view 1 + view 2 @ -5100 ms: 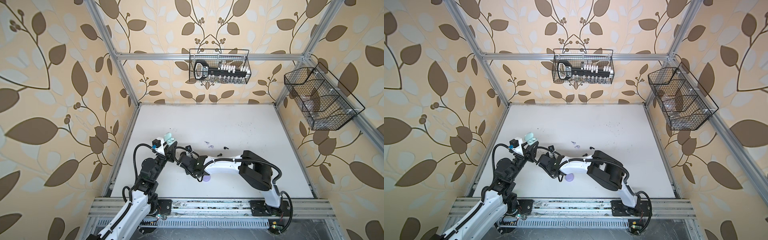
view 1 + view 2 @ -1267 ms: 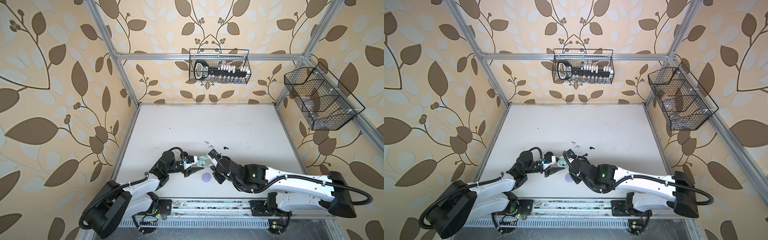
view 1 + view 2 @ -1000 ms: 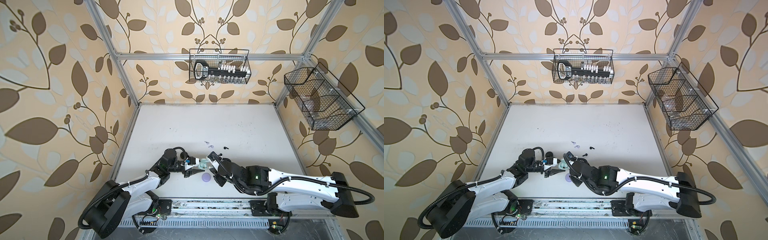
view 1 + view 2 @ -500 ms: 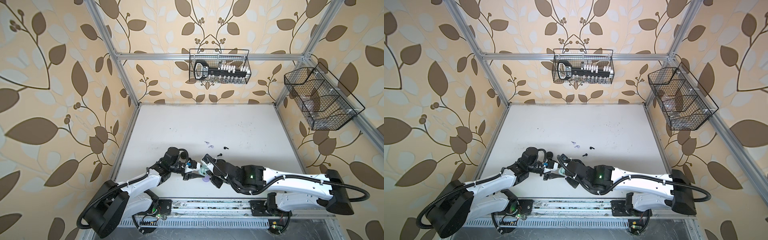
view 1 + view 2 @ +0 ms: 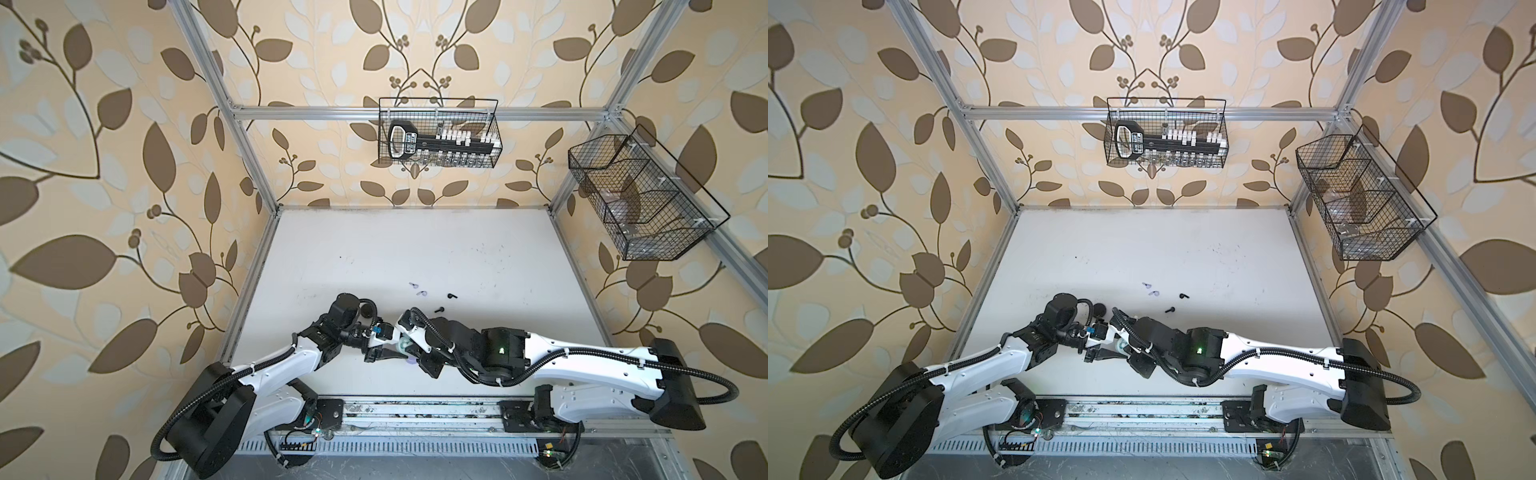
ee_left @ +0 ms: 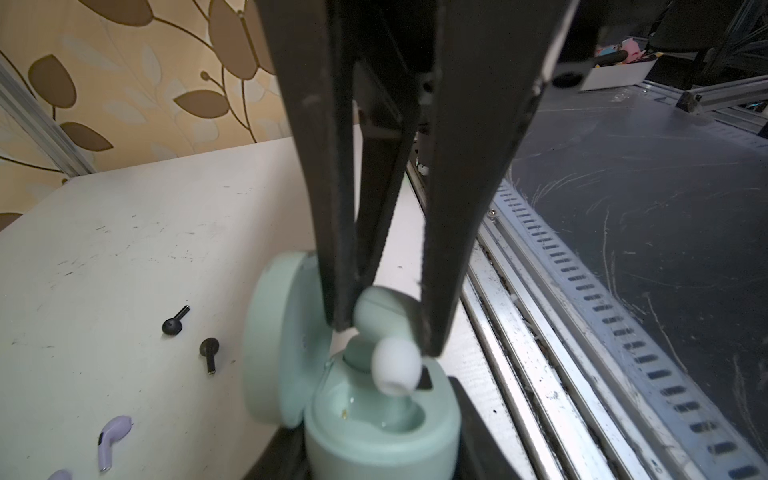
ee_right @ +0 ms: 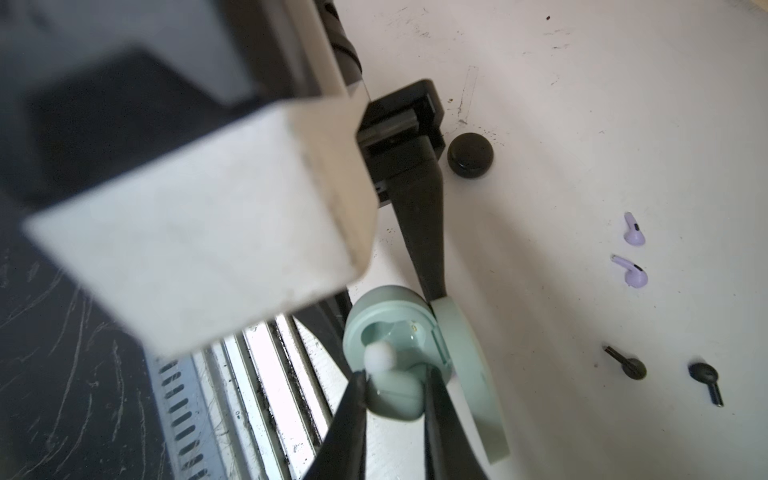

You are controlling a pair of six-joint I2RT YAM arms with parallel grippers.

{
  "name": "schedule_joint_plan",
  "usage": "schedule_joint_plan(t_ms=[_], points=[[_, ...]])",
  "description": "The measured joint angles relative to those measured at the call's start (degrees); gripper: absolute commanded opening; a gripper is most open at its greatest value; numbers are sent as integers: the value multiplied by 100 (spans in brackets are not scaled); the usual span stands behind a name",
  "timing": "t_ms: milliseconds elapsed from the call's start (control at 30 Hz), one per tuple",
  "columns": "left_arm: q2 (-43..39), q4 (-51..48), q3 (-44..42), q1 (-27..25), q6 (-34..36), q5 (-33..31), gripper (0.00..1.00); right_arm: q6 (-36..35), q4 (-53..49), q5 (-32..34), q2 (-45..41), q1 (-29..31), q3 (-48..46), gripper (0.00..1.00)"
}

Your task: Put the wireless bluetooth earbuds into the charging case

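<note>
Both arms lie low along the near edge and meet about mid-table. The left arm (image 5: 282, 368) has its elbow kicked out to the near left, and the left gripper (image 5: 392, 350) is clamped on the case (image 6: 374, 442) from both sides. The right arm (image 5: 582, 361) mirrors it, elbow out right. The right gripper (image 7: 395, 374) is pinching an earbud (image 7: 397, 392) at its fingertips, just beside the left one.
</note>
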Motion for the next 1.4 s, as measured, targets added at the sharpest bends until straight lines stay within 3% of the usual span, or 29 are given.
schedule_joint_plan(t_ms=[867, 1067, 1400], points=[[-44, -184, 20, 2, 55, -24, 0, -184, 122, -629, 315, -304, 87, 25], [-96, -83, -33, 7, 46, -160, 0, -142, 170, -636, 437, -310, 173, 42], [-166, 52, -46, 7, -63, -317, 0, -85, 267, -627, 415, -317, 175, 49]])
